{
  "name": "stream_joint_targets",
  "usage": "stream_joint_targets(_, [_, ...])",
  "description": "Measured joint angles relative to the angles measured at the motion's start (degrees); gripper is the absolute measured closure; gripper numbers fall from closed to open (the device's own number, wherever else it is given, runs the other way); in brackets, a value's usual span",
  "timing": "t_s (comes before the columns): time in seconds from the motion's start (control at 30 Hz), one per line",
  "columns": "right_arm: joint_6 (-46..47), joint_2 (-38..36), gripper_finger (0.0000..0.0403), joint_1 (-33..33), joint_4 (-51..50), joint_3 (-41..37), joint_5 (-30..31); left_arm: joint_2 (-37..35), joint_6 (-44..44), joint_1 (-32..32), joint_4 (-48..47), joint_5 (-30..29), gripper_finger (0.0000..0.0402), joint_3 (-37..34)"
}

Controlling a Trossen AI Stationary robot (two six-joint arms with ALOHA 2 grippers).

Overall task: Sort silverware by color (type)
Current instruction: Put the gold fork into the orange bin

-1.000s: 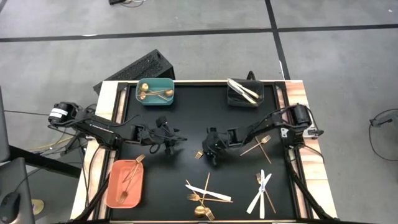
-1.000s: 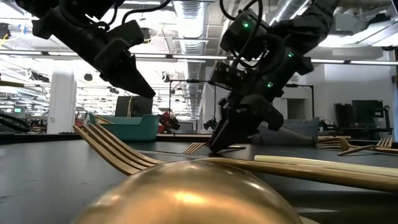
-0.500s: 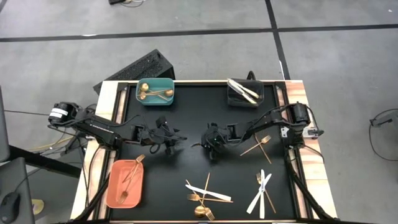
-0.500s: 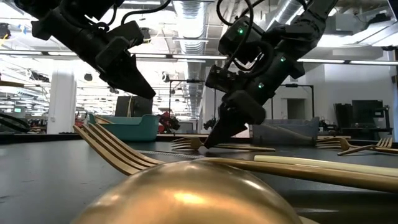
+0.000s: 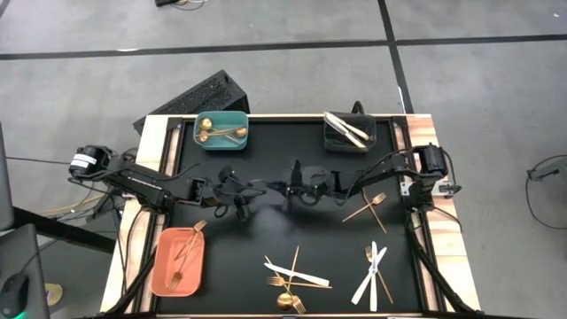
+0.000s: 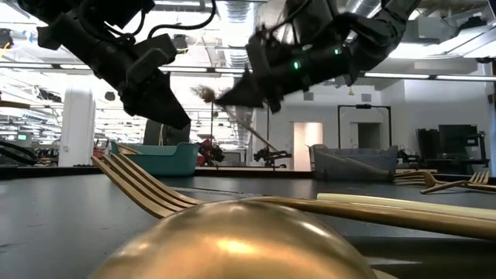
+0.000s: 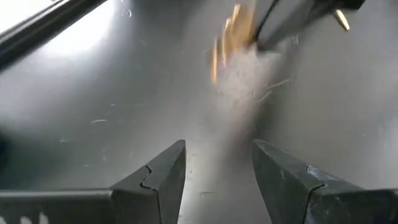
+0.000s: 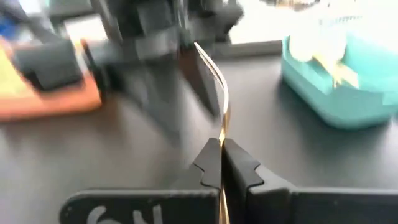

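Note:
My right gripper is over the mat's middle, raised and shut on a gold fork. The fork is blurred in the low view. My left gripper faces it from the left, open and empty; in its wrist view the fork hangs ahead of its fingers. Gold spoons lie in the teal bin, white knives in the dark bin and gold forks on the salmon tray. Loose gold and white silverware lies flat on the mat near the front and at the right. My right gripper pinches the gold fork's thin handle edge-on between its two fingers. The fingers come almost level from the table's right and lie along the fork. Its tine end sticks out past the fingertips toward my left gripper. The fork is lifted clear of the mat.
Two more gold pieces lie crossed on the mat under my right arm. A large gold spoon bowl and fork tines fill the low view's foreground. A dark speckled box sits beyond the table's far left corner.
My right gripper has taken the gold fork off the mat and risen with it. It tipped from pointing down to nearly level and went toward the far edge and my left gripper. The fork, flat on the mat before, now hangs clear.

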Motion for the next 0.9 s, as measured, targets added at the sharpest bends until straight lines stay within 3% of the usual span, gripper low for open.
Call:
stream_joint_targets(0.17, [0.0,-0.1,0.0381,0.3,14.7,-2.3,-0.6,0.0,-1.8,-0.1,0.9,0.7,0.0233,0.0])
stream_joint_targets(0.33, [0.0,-0.1,0.0381,0.8,31.8,-6.4,-1.2,0.0,4.6,-0.3,9.8,-1.0,0.0233,0.0])
stream_joint_targets(0.6, [-2.0,-0.1,0.0381,2.6,36.3,-7.5,-3.8,0.0,18.0,-0.7,28.7,4.9,0.0233,0.0])
stream_joint_targets(0.9, [-4.1,-0.1,0.0381,4.0,38.8,-7.5,-3.8,0.0,19.2,-0.7,32.7,6.6,0.0233,0.0])
